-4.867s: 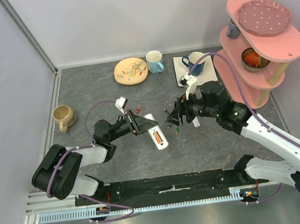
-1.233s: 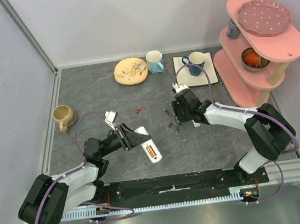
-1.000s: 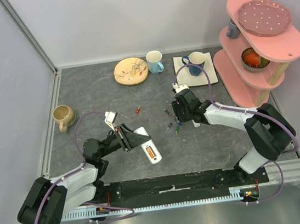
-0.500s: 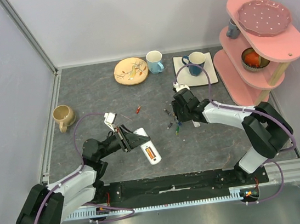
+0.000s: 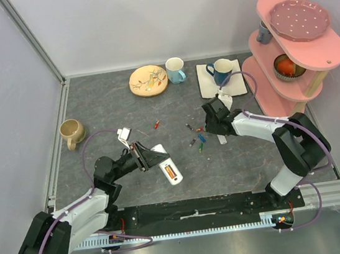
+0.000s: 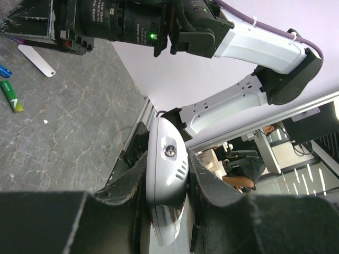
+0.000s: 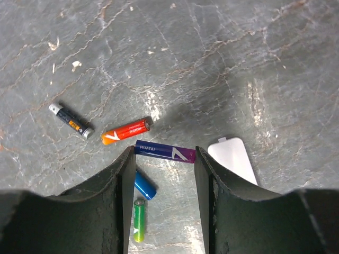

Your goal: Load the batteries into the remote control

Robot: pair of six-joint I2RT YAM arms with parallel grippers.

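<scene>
My left gripper [image 5: 146,157] is shut on the white remote control [image 5: 165,163], held tilted above the table with its battery bay open and an orange battery [image 5: 172,173] inside. In the left wrist view the remote [image 6: 164,201] is clamped between the fingers [image 6: 204,180]. My right gripper [image 7: 164,155] is shut on a purple-blue battery [image 7: 159,151], gripped end to end at its fingertips. Below it lie a red-orange battery [image 7: 126,130], a dark grey one [image 7: 70,120], a blue one [image 7: 144,185] and a green one [image 7: 139,220]. The loose pile [image 5: 198,139] lies just left of the right gripper [image 5: 210,129].
The white battery cover [image 7: 233,160] lies right of the batteries. A lone red battery [image 5: 156,124] lies farther back. A beige mug [image 5: 72,133], a wooden plate [image 5: 148,80], a blue mug [image 5: 175,70], a dark blue mug on a napkin [image 5: 220,70] and a pink shelf [image 5: 288,49] stand around.
My right gripper has moved down to the battery pile and now grips a battery. The left arm and the remote have moved a little toward the front left.
</scene>
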